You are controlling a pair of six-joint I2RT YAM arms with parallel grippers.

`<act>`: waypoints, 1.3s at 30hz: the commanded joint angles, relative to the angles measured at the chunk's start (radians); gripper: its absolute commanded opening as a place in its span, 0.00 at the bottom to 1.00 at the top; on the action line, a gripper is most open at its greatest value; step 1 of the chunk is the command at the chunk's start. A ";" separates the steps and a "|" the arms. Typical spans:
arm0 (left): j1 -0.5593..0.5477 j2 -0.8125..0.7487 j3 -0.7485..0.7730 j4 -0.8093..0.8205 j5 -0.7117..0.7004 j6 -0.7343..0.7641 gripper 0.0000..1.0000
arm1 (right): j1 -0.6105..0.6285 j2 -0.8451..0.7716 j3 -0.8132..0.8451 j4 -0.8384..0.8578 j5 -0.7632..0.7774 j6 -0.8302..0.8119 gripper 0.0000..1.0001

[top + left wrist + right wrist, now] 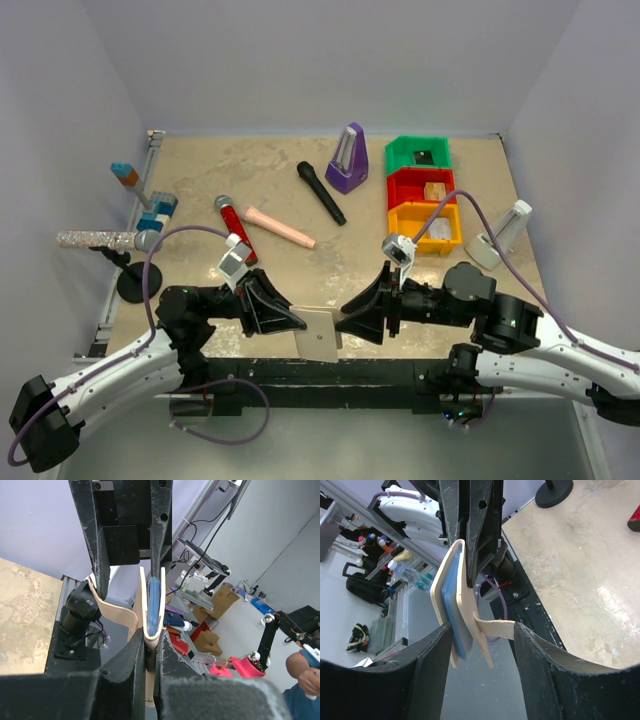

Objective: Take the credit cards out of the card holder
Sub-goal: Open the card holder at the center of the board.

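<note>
Left wrist view: the left gripper (pixel 150 656) is clamped tight on the bottom edge of the card holder (pixel 152 611), low in the middle of the frame. The card holder is held up on its edge. Its two tan sides are only a little apart, so a thin strip of light blue is seen between them. The snap tab (pixel 117 616) is bent away to the left. Two black fingers of the right gripper (pixel 131 582) are seen coming down from the top of the frame, one on each side of the card holder.

In the right wrist view, the right gripper's jaws are spread wide and nothing is squeezed by them. The card holder is placed between them. Its tan side is touched by the finger (pixel 432 665) at the lower left. The other finger is kept apart from it and seems to be reached only by the tip of the snap tab. The credit cards cannot be made out between the sides.

In the top external view, the card holder is seen as a pale square at the lower middle of the frame. It is held between both grippers, by the near edge of the table (pixel 200 180).

Farther up the frame, a black microphone (pixel 321 193) and a purple metronome (pixel 346 160) are seen. Green, red and yellow bins (pixel 428 228) are lined up at the upper right.
</note>
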 commanded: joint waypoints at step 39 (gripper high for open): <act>-0.001 -0.044 0.042 -0.132 -0.084 0.104 0.13 | -0.005 0.199 0.096 0.050 -0.152 0.023 0.03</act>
